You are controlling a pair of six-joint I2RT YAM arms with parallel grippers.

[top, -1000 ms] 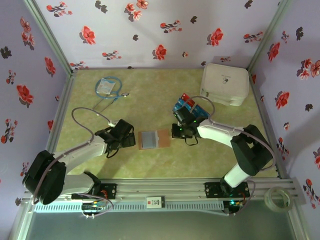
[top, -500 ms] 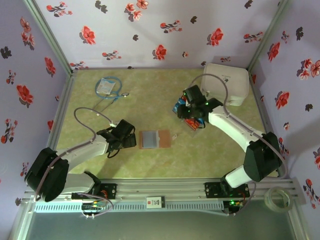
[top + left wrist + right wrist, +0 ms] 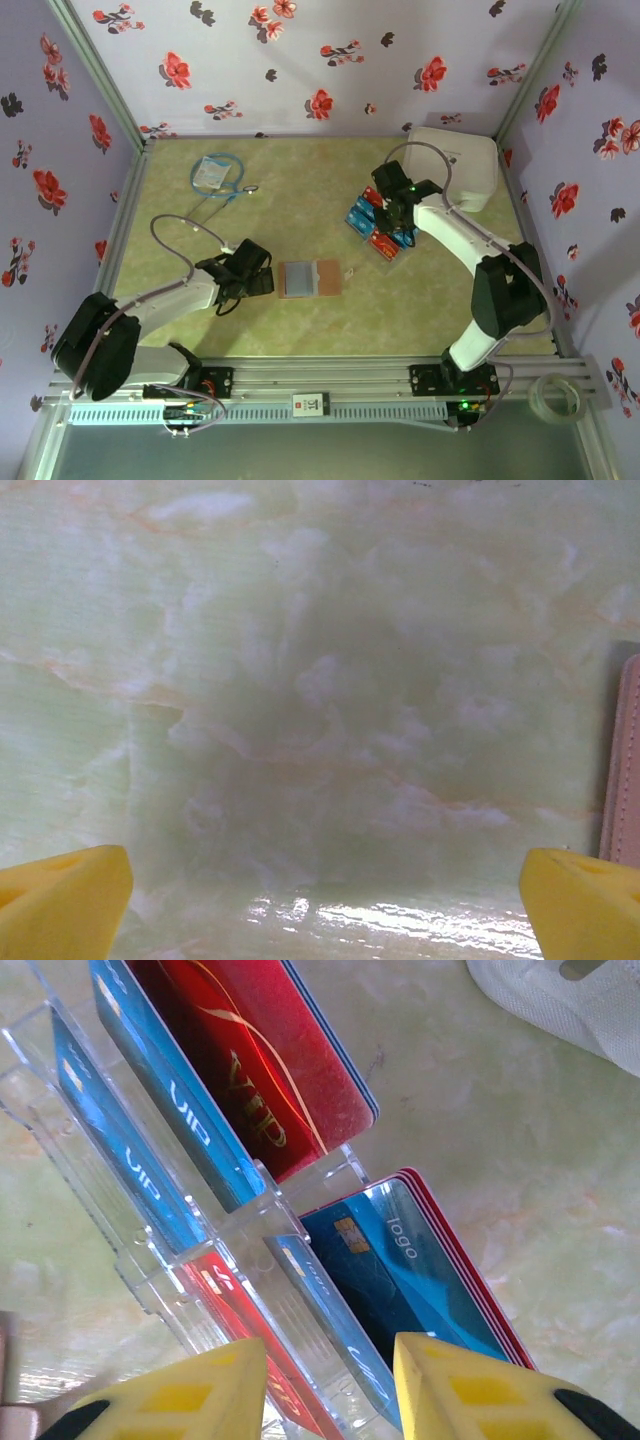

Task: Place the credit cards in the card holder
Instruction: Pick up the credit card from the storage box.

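The credit cards (image 3: pixel 372 222), red and blue, stand in a clear slotted rack (image 3: pixel 232 1228) at the table's right middle. In the right wrist view a red card (image 3: pixel 262 1072) leans at the top and a blue chip card (image 3: pixel 425 1275) lies lower right. My right gripper (image 3: pixel 397 208) (image 3: pixel 328 1388) hangs over the rack, open, its yellow fingertips astride a thin blue card (image 3: pixel 330 1310) and a rack wall. The card holder (image 3: pixel 311 278) lies unfolded at the centre, grey panel left, brown panel right. My left gripper (image 3: pixel 257 281) (image 3: pixel 322 905) rests wide open just left of the holder's edge (image 3: pixel 626 770).
A big white rounded case (image 3: pixel 450 166) (image 3: pixel 560 1000) sits at the back right, close behind the rack. A blue-and-white packet with a stethoscope (image 3: pixel 213 173) lies at the back left. A small pale speck (image 3: pixel 349 273) lies just right of the holder.
My right gripper has moved from beside the holder's right edge back to the card rack and opened. A small pale speck now shows where it was. The left arm has barely shifted.
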